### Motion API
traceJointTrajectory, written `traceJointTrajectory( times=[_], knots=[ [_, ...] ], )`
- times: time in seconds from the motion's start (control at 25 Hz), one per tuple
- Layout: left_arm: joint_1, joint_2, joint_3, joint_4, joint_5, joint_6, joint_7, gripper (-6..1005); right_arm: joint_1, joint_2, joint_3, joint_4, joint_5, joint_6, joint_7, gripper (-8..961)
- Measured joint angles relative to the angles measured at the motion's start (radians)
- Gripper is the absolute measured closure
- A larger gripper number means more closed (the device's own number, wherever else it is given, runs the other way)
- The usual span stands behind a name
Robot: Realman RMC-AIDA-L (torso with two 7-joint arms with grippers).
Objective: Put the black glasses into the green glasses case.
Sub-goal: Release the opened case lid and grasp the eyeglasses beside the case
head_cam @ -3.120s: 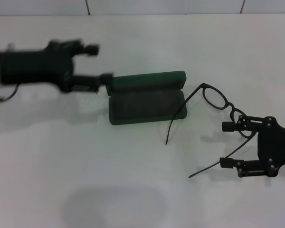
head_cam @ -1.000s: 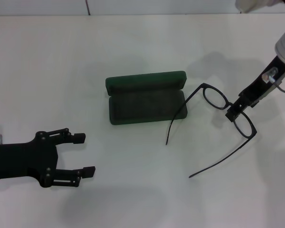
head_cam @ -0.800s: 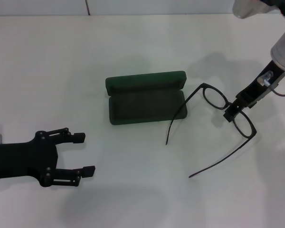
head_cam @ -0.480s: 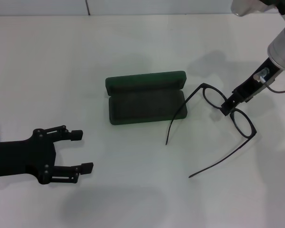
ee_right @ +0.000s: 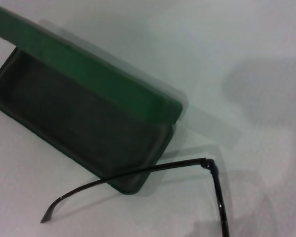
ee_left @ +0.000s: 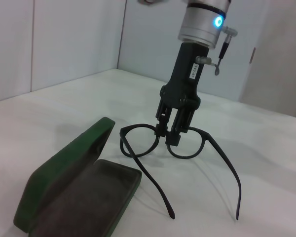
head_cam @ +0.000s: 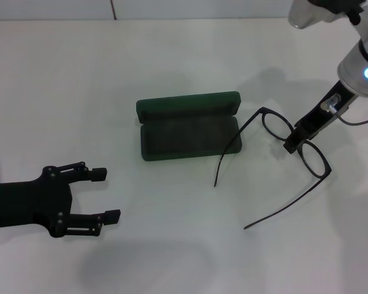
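One pair of black glasses [head_cam: 294,144], temples unfolded, on white table [head_cam: 172,55] just right of open green glasses case [head_cam: 188,125], bridge between jaws of closing right gripper [head_cam: 292,142]; left gripper [head_cam: 104,195], jaws apart, near-left

Open green glasses case [ee_right: 89,98], black glasses [ee_right: 138,173] temple alongside.

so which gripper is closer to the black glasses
Right. The right gripper sits at the bridge of the black glasses; the left gripper is far across the table, open.
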Motion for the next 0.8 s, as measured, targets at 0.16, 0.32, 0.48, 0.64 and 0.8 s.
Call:
traceJointTrajectory(
  times=[0.16,0.32,0.48,0.64,0.8],
  knots=[
    [-0.002,0.001,0.000,0.000,0.000,-0.001,0.000,108,0.001,0.000,-0.009,0.001,0.005,0.005,0.001,407],
    [-0.002,0.001,0.000,0.000,0.000,-0.001,0.000,108,0.002,0.000,-0.014,0.001,0.005,0.007,0.001,476],
    [-0.003,0.002,0.000,0.000,0.000,-0.002,0.000,108,0.005,0.000,-0.033,0.001,0.006,0.016,0.017,544],
    [-0.002,0.001,0.000,-0.001,0.000,-0.009,0.000,108,0.009,0.000,-0.071,0.001,0.006,0.033,0.037,559],
    [-0.001,-0.001,0.000,-0.001,0.000,-0.010,0.000,108,0.010,0.000,-0.094,0.000,0.008,0.043,0.039,630]
  ],
)
